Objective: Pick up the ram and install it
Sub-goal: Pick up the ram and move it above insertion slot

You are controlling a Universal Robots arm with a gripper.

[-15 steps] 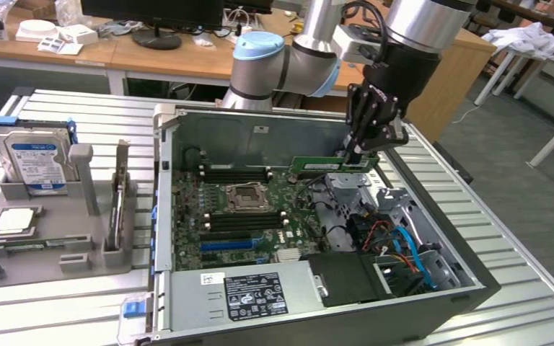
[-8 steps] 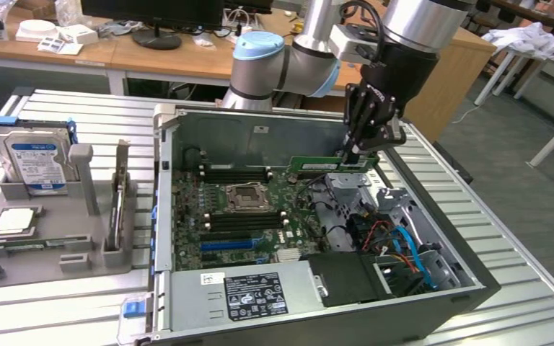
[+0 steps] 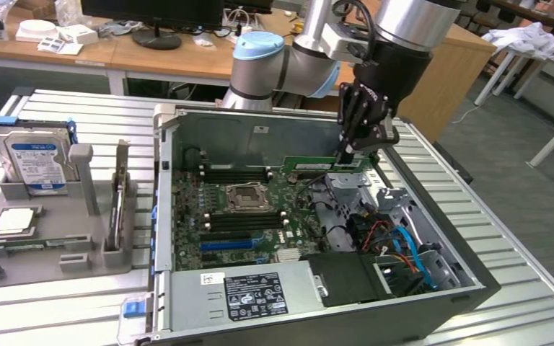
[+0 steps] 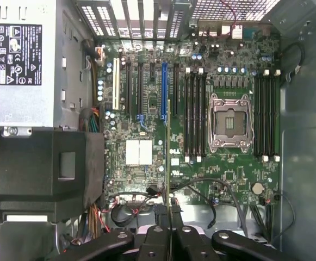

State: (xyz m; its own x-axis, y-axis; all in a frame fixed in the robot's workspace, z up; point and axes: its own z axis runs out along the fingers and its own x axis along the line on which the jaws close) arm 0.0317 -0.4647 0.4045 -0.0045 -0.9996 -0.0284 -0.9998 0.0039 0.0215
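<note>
Desk (image 3: 66, 317), slatted metal. Open computer case (image 3: 248, 133) lies on its side mid-desk, motherboard (image 3: 248, 223) facing up. Grey parts tray (image 3: 55, 231) sits toward the desk's edge at the exterior view's left, hard drive (image 3: 32, 155) upright in it. Jaws clamped on the ram (image 3: 317, 164), held on edge over the motherboard near the case's far wall.

I am holding my gripper (image 3: 352, 155) over the far side of the open case (image 3: 354, 321), with the ram (image 3: 311, 164) sitting clamped in its grip over the motherboard (image 3: 257, 234) lying inside. The power supply (image 3: 257, 288) is sitting at the case's near end. At the exterior view's left, on the table (image 3: 66, 321), a tray (image 3: 55, 241) is carrying the hard drive (image 3: 34, 155), which is standing behind the processor chip (image 3: 14, 222).
</note>
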